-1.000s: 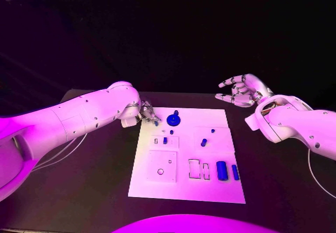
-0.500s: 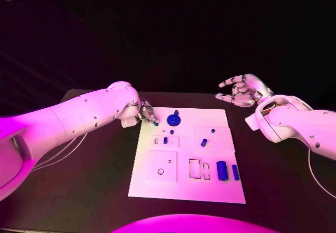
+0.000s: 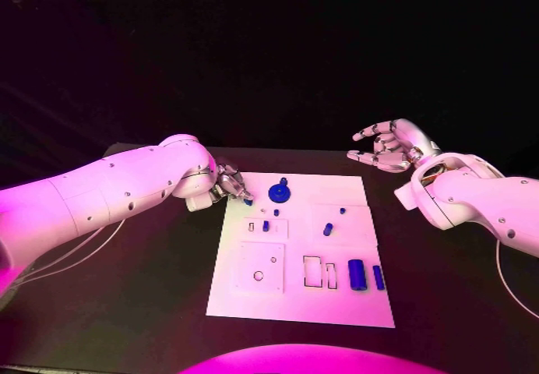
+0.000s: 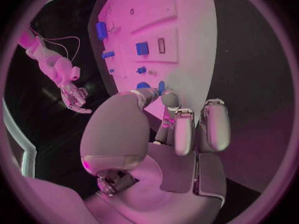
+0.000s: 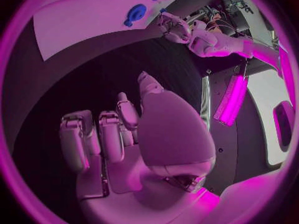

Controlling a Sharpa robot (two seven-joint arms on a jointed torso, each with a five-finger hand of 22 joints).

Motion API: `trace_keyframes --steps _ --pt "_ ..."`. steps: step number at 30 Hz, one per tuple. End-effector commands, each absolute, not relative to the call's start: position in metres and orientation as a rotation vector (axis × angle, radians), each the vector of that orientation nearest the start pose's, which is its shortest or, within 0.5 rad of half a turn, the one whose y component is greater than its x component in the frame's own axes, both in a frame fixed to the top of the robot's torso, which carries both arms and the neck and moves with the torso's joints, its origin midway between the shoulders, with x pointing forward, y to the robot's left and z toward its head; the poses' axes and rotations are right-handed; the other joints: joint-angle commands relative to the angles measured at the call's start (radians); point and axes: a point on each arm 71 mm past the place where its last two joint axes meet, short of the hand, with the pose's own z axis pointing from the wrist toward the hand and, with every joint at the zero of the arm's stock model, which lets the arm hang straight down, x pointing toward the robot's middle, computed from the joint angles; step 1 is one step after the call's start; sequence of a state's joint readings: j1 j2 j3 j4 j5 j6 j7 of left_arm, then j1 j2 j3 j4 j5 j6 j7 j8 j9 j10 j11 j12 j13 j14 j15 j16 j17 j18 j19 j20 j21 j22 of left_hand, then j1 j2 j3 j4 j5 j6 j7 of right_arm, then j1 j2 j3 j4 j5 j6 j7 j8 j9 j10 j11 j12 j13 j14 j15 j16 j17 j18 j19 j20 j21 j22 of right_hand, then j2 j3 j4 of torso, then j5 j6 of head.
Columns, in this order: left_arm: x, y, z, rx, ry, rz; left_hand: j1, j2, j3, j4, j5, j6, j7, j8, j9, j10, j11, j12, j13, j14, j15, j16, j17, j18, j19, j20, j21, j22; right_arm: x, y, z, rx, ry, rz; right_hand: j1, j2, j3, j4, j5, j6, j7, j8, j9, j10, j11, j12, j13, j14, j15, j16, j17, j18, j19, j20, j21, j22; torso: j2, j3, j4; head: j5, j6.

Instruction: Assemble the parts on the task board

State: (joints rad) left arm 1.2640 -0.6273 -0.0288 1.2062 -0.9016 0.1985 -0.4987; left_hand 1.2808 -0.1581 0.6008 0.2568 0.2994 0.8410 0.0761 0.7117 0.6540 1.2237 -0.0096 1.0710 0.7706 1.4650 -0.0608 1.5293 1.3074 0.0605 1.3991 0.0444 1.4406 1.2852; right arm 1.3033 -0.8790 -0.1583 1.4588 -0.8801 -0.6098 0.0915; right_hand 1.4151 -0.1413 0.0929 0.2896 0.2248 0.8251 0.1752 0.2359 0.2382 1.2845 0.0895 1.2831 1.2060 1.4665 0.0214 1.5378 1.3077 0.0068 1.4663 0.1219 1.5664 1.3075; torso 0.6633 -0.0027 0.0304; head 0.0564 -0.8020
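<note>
No readable text, labels, brands or nos. anywhere: none on the flat white rectangular task board, the small blue parts, or the black tabletop. Board markings are just outlines, no lettering.

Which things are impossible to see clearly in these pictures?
- Left robot hand, head view: too small to tell whether its fingertips pinch a blue part.
- Same fingertips, left wrist view: thumb covers the contact.
- Task board, right wrist view: circle rim cuts off most of it.
</note>
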Motion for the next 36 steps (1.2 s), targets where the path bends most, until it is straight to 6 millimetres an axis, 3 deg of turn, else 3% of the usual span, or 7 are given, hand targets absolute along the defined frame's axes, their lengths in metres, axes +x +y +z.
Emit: trace_keyframes --steps 1,9,16,36 --pt "0.532 0.191 -0.208 -0.401 2.302 -0.546 -0.005 -0.008 0.153 -0.145 0.007 0.016 -0.010 0.011 0.055 0.008 0.000 0.005 0.005 0.081 -0.006 0.002 0.170 0.001 0.009 0.002 0.005 0.004 0.504 -0.252 -0.164 0.356 1.458 0.821 -0.010 0.004 0.008 -0.001 0.004 0.007 -0.001 0.003 -0.001 0.006 -0.002 0.003 -0.001 0.082 -0.010 -0.006 0.169 -0.007 0.105 -0.006 0.004 0.263 -0.001 -0.0006 0.0006 0.002 -0.001" --pt "0.514 0.191 -0.207 -0.363 2.270 -0.548 -0.024 -0.019 0.179 -0.156 0.011 0.027 -0.015 0.013 0.058 0.029 -0.004 0.023 0.029 0.081 -0.010 0.003 0.172 -0.002 0.018 -0.001 0.012 0.019 0.503 -0.252 -0.165 0.356 1.460 0.823 -0.010 0.004 0.008 -0.001 0.004 0.007 -0.001 0.003 -0.001 0.006 -0.002 0.003 -0.001 0.082 -0.010 -0.006 0.169 -0.007 0.105 -0.006 0.004 0.263 0.000 -0.0005 -0.0003 0.004 -0.001" --pt "0.503 0.190 -0.213 -0.315 2.280 -0.519 -0.041 -0.032 0.207 -0.167 0.013 0.037 -0.019 0.015 0.062 0.046 -0.008 0.038 0.049 0.083 -0.013 0.005 0.176 -0.004 0.025 -0.005 0.017 0.030 0.503 -0.252 -0.165 0.356 1.461 0.824 -0.010 0.004 0.008 -0.001 0.004 0.007 -0.001 0.003 -0.001 0.006 -0.002 0.003 -0.001 0.082 -0.010 -0.006 0.169 -0.007 0.105 -0.006 0.004 0.263 0.001 0.0000 -0.0006 0.015 -0.004" --pt "0.482 0.181 -0.231 -0.202 2.325 -0.483 -0.059 -0.042 0.235 -0.178 0.016 0.047 -0.022 0.018 0.065 0.062 -0.012 0.052 0.069 0.084 -0.017 0.007 0.179 -0.006 0.030 -0.008 0.021 0.037 0.502 -0.252 -0.165 0.356 1.463 0.825 -0.010 0.004 0.008 -0.001 0.004 0.007 -0.001 0.003 -0.001 0.006 -0.002 0.003 -0.001 0.082 -0.010 -0.006 0.169 -0.007 0.105 -0.006 0.004 0.263 0.002 -0.0004 -0.0016 0.015 -0.011"
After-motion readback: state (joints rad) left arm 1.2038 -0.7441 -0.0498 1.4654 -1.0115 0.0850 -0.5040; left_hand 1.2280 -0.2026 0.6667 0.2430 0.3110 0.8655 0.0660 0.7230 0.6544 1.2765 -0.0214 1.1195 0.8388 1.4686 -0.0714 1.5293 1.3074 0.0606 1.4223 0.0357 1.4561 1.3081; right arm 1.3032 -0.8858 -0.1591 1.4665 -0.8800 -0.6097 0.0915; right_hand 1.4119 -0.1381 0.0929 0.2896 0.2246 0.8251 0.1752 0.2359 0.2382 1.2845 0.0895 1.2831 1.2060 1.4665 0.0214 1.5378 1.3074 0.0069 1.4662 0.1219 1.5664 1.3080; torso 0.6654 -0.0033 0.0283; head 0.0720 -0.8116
